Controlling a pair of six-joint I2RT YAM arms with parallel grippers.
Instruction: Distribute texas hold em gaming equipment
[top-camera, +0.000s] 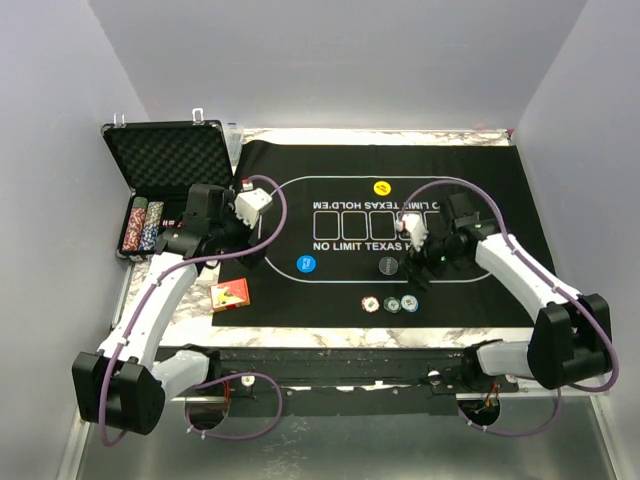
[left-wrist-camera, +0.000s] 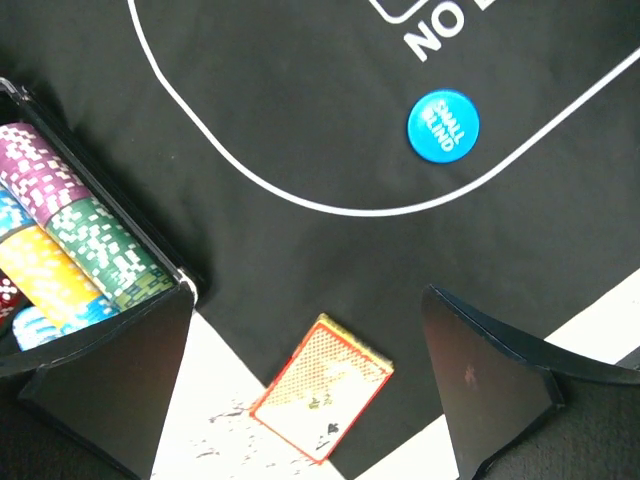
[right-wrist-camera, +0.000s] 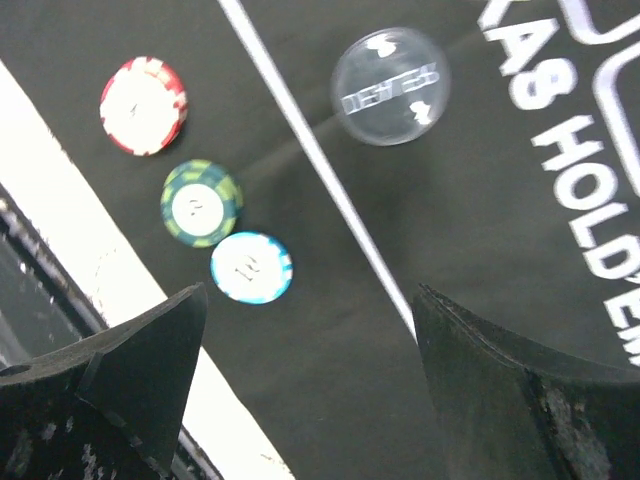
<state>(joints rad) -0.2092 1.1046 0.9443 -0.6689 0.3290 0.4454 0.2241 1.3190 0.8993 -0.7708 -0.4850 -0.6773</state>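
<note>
Grey-walled booth, black mat on marbled tabletop, case at left. Left wrist: left jaws apart, empty, over card box; blue disc beyond. Right wrist: right jaws apart, empty, above three chips.

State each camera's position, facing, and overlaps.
Top external: above and behind the bases, looking down on the felt mat; left arm and right arm show.
Left wrist: on its arm, faces down at the card box and SMALL BLIND button; open left fingers show.
Right wrist: on its arm, faces down at three chips and the clear dealer button; open right fingers show.
Shared: top external also sees both buttons and the chips.
</note>
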